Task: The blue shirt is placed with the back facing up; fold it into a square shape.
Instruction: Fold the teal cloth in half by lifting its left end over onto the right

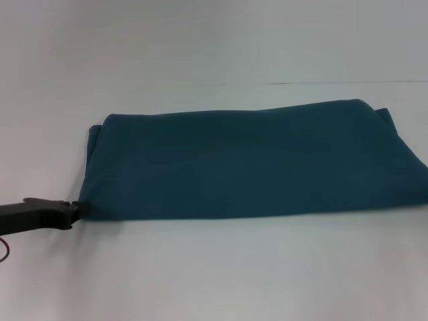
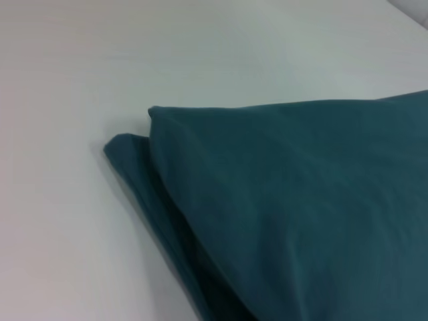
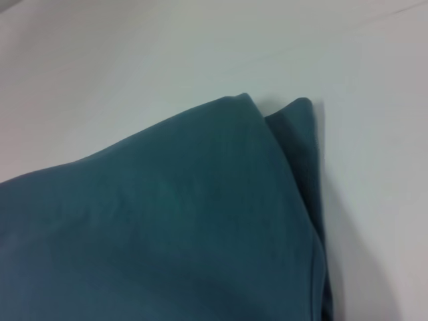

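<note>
Left gripper [image 1: 75,208]: the only part of the robot's body visible, seen in the head view. It is a slim, flat, matte-black member with a stepped upper outline and squared, blocky edges, narrowing toward its tip. A thin dark reddish cable [image 1: 4,252] loops beneath its rear section. No markings or screws can be made out.

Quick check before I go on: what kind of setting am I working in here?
Probably a lab or test bench: a bare white table, only the folded blue shirt on it, and the left gripper at its near-left corner. No household clutter shows.
</note>
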Robot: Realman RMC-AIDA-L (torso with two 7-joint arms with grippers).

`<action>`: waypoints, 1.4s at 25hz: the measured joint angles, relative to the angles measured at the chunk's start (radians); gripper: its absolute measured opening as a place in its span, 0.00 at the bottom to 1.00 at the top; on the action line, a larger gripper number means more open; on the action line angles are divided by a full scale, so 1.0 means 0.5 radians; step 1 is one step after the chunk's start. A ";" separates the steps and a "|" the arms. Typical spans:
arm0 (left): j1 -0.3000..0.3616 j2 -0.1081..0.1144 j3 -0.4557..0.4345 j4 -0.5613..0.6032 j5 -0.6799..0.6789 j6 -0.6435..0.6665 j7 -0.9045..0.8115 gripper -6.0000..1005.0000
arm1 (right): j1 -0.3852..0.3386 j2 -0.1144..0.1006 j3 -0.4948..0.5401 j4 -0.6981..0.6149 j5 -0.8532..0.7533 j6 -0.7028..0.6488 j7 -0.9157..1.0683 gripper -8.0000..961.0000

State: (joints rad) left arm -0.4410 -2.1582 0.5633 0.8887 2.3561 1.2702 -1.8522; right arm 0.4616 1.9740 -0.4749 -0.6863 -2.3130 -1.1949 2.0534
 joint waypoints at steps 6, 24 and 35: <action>-0.004 0.002 -0.006 0.035 0.000 0.001 -0.007 0.04 | -0.017 -0.003 0.020 -0.002 0.000 -0.007 -0.014 0.03; 0.070 -0.003 -0.044 0.175 -0.001 0.247 -0.114 0.12 | -0.026 -0.008 0.025 -0.082 0.121 -0.182 -0.142 0.10; 0.114 0.019 -0.345 0.157 0.000 0.252 -0.547 0.63 | -0.003 0.002 0.025 -0.234 0.275 -0.232 -0.145 0.42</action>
State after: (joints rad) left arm -0.3841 -2.1487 0.3910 0.9672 2.3562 1.3959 -2.1260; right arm 0.4603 1.9752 -0.4622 -0.8033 -2.1756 -1.3107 1.9811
